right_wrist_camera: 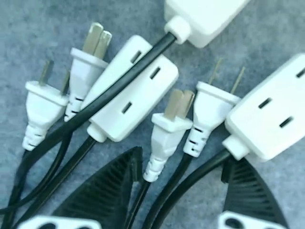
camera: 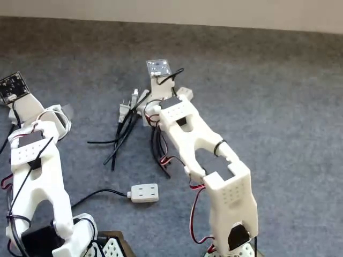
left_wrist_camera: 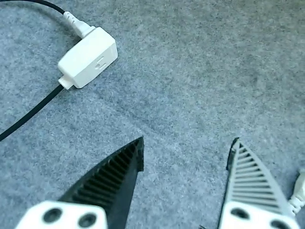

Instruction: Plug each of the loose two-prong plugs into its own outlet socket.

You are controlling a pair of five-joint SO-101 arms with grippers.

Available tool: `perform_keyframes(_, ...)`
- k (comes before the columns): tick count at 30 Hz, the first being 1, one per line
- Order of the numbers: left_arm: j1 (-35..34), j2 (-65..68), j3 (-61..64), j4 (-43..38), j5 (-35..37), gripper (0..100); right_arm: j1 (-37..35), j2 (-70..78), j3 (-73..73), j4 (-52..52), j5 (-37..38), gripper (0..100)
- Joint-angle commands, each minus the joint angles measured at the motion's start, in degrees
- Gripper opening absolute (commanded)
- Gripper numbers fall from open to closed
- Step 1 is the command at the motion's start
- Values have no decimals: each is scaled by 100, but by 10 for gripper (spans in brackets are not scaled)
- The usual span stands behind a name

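My right gripper [right_wrist_camera: 182, 160] hangs open just over a heap of white two-prong plugs and outlet sockets on black cords. One plug [right_wrist_camera: 167, 129] lies between its fingertips, and a second plug [right_wrist_camera: 209, 109] is beside it. Two more plugs [right_wrist_camera: 44, 107] lie past an outlet socket [right_wrist_camera: 128, 90]. Another socket [right_wrist_camera: 270, 114] is beyond the right finger. In the high view this gripper [camera: 154, 108] sits over the heap, with a plug [camera: 122, 110] sticking out. My left gripper [left_wrist_camera: 186, 152] is open over bare carpet, apart from a white socket [left_wrist_camera: 88, 57] with a plug in it and another white cord end.
Grey carpet [camera: 278, 96] covers the whole work surface. A lone white socket [camera: 144, 193] on a black cord lies in front between the two arm bases. Black cords [camera: 120, 139] trail from the heap toward the front. The carpet to the right is bare.
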Motion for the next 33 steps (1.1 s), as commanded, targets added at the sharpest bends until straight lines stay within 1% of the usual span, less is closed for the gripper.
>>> perform_keyframes(1,119,-154,-40,9,35,285,-295,-541,-40,-22,-9,271)
perform_keyframes(3,119,-154,-40,9,35,285,-523,-611,189,-84,9,271)
perform_keyframes(5,119,-154,-40,9,35,285,-690,-699,444,-277,281,271)
perform_keyframes(11,119,-154,-40,9,35,285,-743,-971,1121,-901,659,271)
perform_keyframes(14,127,-154,-40,9,35,285,-725,-1024,1138,-884,721,271)
perform_keyframes(20,127,-154,-40,9,35,285,-576,-1648,1209,-365,730,271)
perform_keyframes(25,207,-145,-40,9,26,285,-242,-2615,2149,-374,730,271)
perform_keyframes(27,215,-145,-40,9,26,285,-66,-3020,2624,-611,730,271)
perform_keyframes(29,215,-145,-40,9,26,285,-4,-3327,3073,-1059,712,271)
perform_keyframes(33,215,-145,-40,9,26,285,-127,-3486,3495,-1578,703,271)
